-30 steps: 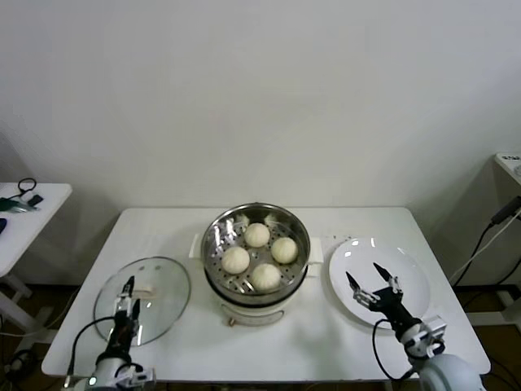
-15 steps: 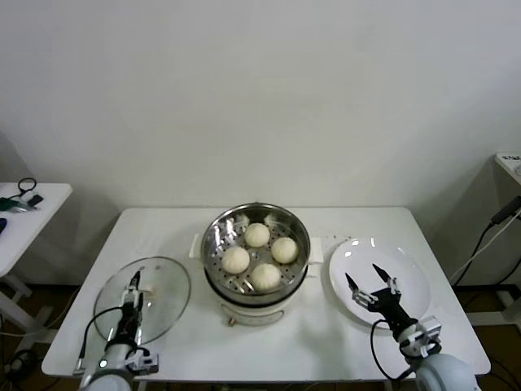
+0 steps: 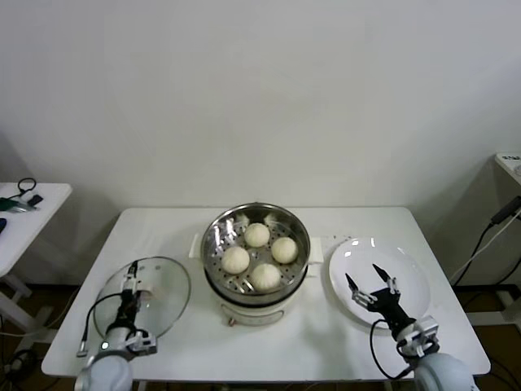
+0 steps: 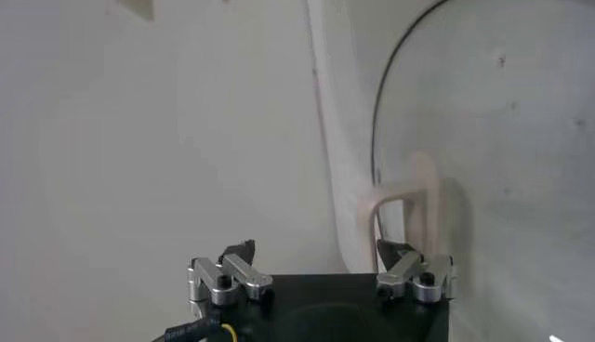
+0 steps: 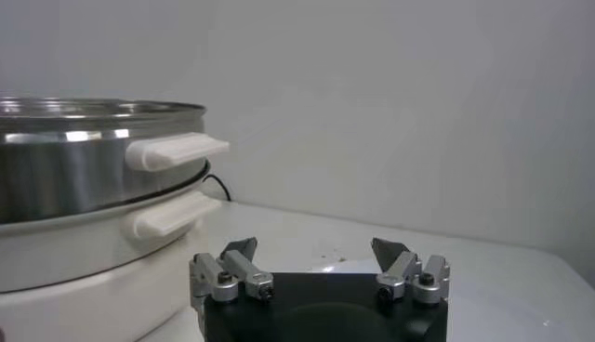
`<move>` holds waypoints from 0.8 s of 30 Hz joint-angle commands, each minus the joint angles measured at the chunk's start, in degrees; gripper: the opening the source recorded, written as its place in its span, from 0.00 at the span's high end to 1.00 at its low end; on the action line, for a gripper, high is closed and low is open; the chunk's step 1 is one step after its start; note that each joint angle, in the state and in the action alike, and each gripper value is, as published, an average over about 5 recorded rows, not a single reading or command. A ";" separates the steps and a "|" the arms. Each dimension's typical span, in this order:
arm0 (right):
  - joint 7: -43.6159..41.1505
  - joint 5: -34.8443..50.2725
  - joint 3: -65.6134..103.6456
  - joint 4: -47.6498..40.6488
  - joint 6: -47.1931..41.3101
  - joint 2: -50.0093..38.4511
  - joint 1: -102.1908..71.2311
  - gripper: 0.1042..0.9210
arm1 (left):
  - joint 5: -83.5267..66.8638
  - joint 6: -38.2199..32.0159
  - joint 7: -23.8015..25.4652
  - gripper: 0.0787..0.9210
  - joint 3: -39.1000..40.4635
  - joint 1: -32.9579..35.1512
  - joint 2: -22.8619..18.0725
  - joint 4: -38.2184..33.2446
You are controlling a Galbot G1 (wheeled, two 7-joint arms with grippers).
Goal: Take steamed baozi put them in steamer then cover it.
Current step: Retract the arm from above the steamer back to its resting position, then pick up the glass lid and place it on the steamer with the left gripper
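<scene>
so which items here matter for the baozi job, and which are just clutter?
Job items:
- four baozi in the steamer
- glass cover on the table, left end effector over it

Lying about:
- white plate, right end effector above it
- side table with small items

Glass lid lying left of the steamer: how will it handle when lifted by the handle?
The glass lid is probably rigid and heavy for its size: clear pane, metal rim. Lifted by the narrow cream bar handle alone, it may tilt or swing. The left hand sits over that handle, open. The smooth glass looks slippery and likely breakable if dropped.
</scene>
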 commanded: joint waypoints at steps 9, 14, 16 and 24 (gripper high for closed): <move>-0.17 -1.65 -0.52 -0.54 0.33 0.58 0.36 0.12 | -1.64 -1.00 -0.80 0.48 0.04 -1.90 0.03 2.93; -0.27 -2.17 -0.47 -0.67 0.59 0.75 0.46 0.12 | -2.63 -1.24 -0.68 0.66 0.15 -1.28 0.18 2.20; -0.29 -2.27 -0.45 -0.72 0.68 0.79 0.47 0.12 | -3.01 -1.26 -0.64 0.73 0.23 -1.01 0.26 1.60; -0.31 -2.70 -0.34 -0.84 0.84 0.87 0.55 0.12 | -5.63 -0.68 0.22 0.91 0.56 1.60 0.97 -3.79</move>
